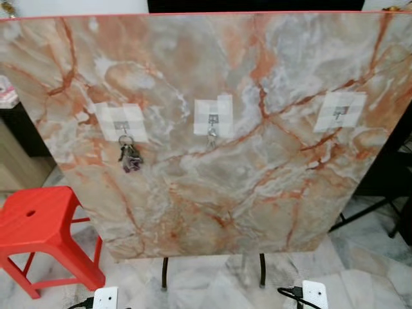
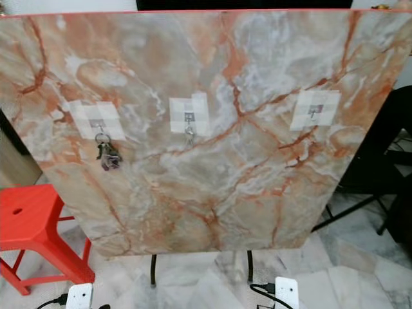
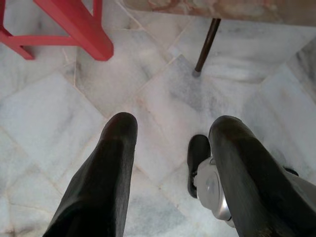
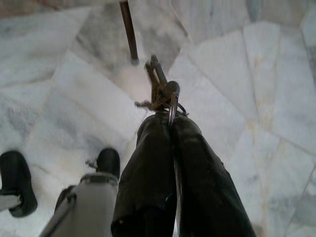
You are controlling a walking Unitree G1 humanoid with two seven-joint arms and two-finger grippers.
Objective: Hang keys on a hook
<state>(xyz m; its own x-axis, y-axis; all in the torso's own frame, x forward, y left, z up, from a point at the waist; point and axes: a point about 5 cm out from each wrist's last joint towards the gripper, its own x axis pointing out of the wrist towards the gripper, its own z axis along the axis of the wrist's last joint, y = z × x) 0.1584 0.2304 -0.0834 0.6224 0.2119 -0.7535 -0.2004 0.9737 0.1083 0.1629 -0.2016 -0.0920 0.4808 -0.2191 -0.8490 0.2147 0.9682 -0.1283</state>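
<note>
The right gripper (image 4: 170, 121) has its fingers pinched tight on a small bunch of keys (image 4: 160, 91) on a metal ring, held low over the pale marble floor (image 4: 59, 108). The left gripper (image 3: 170, 131) hangs with fingers spread, gripping nothing. Up ahead a marbled orange board (image 1: 212, 187) carries three hooks (image 1: 213, 122); the hook nearest the red stool (image 1: 38, 225) already holds one key bunch (image 1: 130, 158).
</note>
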